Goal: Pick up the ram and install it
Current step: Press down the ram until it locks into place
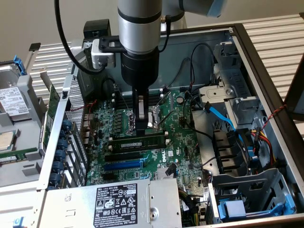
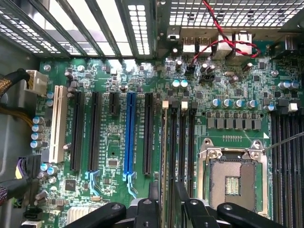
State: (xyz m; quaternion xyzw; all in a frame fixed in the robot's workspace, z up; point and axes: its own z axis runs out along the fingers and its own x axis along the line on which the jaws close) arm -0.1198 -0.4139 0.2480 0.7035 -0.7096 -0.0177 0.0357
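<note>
The ram (image 1: 128, 143) is a long dark-green stick with a white sticker. It stands on edge along the black memory slots (image 1: 124, 155) of the motherboard (image 1: 178, 142), just beside the CPU socket (image 1: 153, 118). My gripper (image 1: 141, 133) comes straight down onto the stick's middle, open over its top edge. In the wrist view the ram (image 2: 165, 142) shows edge-on, running away from between the black fingers (image 2: 153, 209) of the gripper (image 2: 166, 209). It lies over the memory slot farthest from the socket (image 2: 232, 175).
A blue expansion slot (image 1: 121, 165) and black slots lie on the near side of the ram. The power supply (image 1: 114, 204) sits at the case's near end. Blue and black cables (image 1: 221, 114) and a drive cage (image 1: 247, 190) crowd the exterior view's right. A hard drive (image 1: 12, 99) lies outside the case.
</note>
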